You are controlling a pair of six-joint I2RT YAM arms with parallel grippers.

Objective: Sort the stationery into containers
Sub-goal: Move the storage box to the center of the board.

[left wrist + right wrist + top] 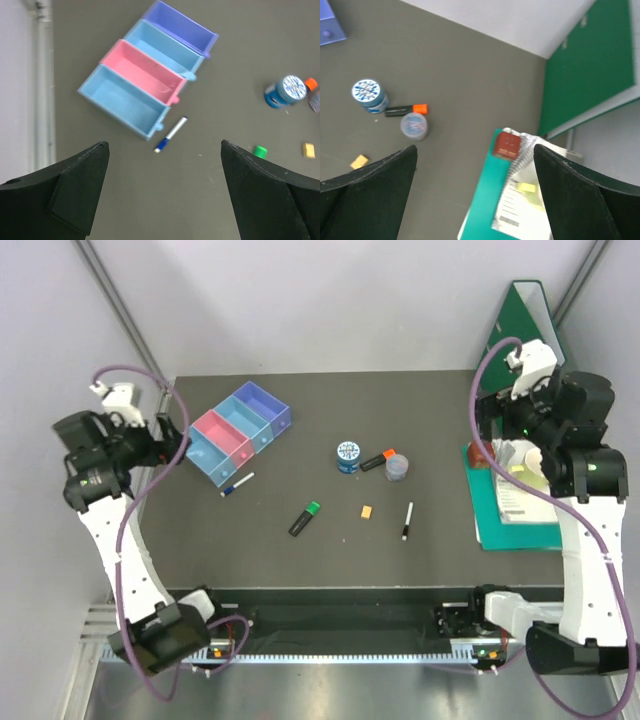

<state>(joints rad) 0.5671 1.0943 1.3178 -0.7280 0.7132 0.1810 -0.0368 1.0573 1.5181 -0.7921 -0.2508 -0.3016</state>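
Left claw [164, 145] and right claw [475, 147] both gape released. The right wrist view catches a red box [507, 145]; the left wrist view, the trays [142, 72]

We find the tabletop [300, 455] open between the tray row [222, 435] and the blue tin [348, 456]; a pen [238, 484] lies just beside the trays, while tin, orange-capped highlighter [376, 461] and grey pot [397, 467] crowd together, leaving little gap.
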